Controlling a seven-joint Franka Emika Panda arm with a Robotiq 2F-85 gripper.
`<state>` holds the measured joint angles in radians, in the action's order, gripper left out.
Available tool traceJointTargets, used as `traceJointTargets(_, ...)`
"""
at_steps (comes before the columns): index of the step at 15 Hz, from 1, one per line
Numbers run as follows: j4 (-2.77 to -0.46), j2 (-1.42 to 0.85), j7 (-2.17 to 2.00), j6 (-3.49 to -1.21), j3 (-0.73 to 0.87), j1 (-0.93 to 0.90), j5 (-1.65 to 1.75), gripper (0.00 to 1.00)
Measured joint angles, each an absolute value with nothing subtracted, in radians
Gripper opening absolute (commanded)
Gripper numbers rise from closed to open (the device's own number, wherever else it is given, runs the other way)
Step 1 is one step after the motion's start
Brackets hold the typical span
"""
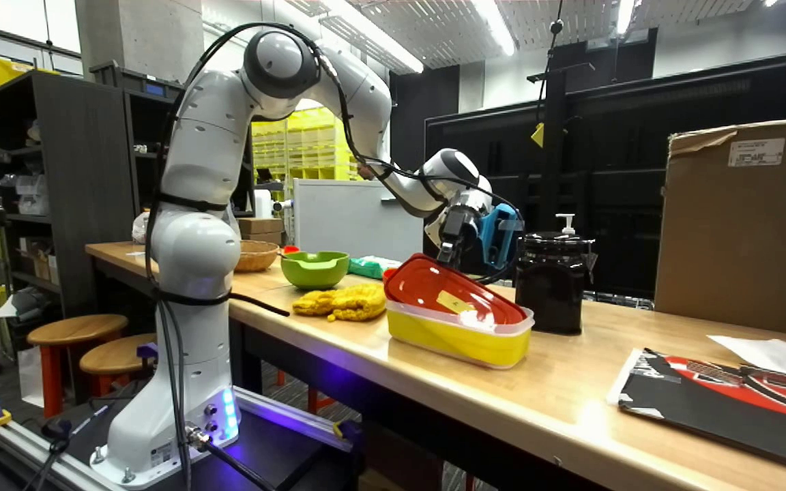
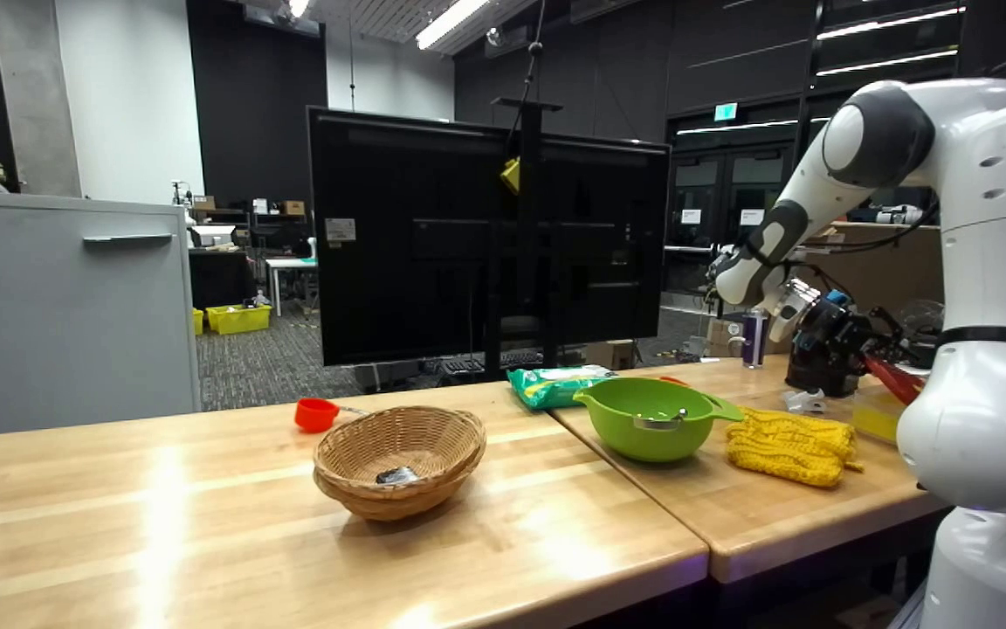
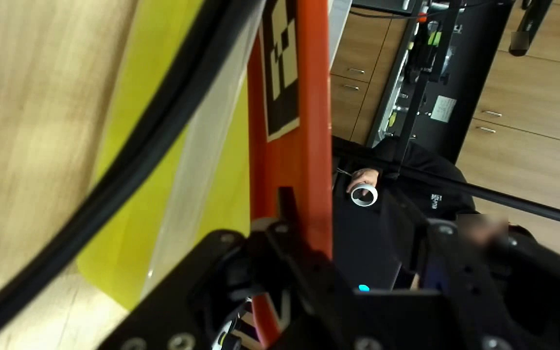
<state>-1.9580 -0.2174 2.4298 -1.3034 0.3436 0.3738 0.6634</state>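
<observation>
My gripper (image 3: 345,214) stands open in the wrist view, its two dark fingers apart with the rim of a red lid between them. The lid (image 3: 315,160) lies beside one finger (image 3: 287,206), which overlaps it in the picture; whether they touch, I cannot tell. In an exterior view, the gripper (image 1: 449,258) is at the back of the lid's raised end, its fingertips partly hidden. That lid (image 1: 420,281) lies tilted over a yellow container (image 1: 454,337) with a clear rim, its lower end down at the rim. A taped label (image 1: 454,301) sits on the lid.
A dark jar (image 1: 548,286) stands close to the container, a white pump top behind it. Yellow knitted cloth (image 1: 348,302), a green bowl (image 2: 656,428), a wipes pack (image 2: 555,384) and a wicker basket (image 2: 398,472) share the tables. A black cable (image 3: 105,194) crosses the wrist view.
</observation>
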Motion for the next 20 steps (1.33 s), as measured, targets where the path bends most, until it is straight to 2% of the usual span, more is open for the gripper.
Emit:
traceJointTargets(2, -1.958, -0.22, 2.431, -1.307, 0.342, 0.374, 0.663, 0.96)
traceJointTargets(4, -1.958, -0.22, 2.431, -1.312, 0.34, 0.374, 0.663, 1.0)
traceJointTargets(20, -1.958, -0.131, 2.37, -1.487, 0.341, 0.382, 0.646, 1.0)
